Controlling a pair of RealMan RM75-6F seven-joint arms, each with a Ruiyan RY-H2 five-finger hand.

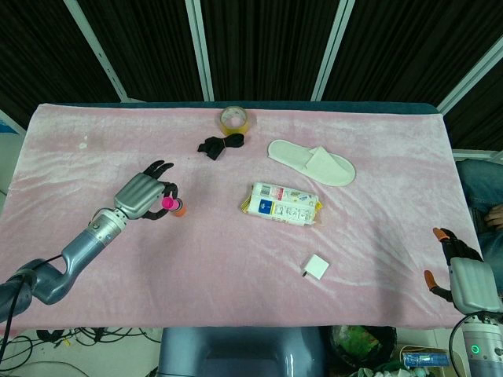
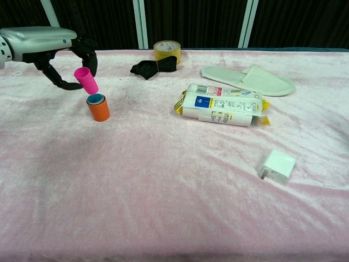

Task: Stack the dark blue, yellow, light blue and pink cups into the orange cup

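Observation:
The orange cup point(image 2: 98, 109) stands upright on the pink cloth at the left, with a light blue cup rim point(image 2: 95, 99) showing inside it. My left hand point(image 2: 52, 49) holds the pink cup point(image 2: 86, 80) between thumb and fingers, tilted, just above and slightly left of the orange cup. In the head view the left hand point(image 1: 144, 194) and pink cup point(image 1: 168, 203) sit right beside the orange cup point(image 1: 180, 210). My right hand point(image 1: 468, 279) hangs off the table's near right corner, its fingers partly curled, holding nothing.
A snack packet point(image 2: 222, 105) lies mid-table, a white charger point(image 2: 278, 166) nearer the front right. At the back are a white slipper point(image 2: 249, 78), a black strap point(image 2: 151, 66) and a tape roll point(image 2: 166, 50).

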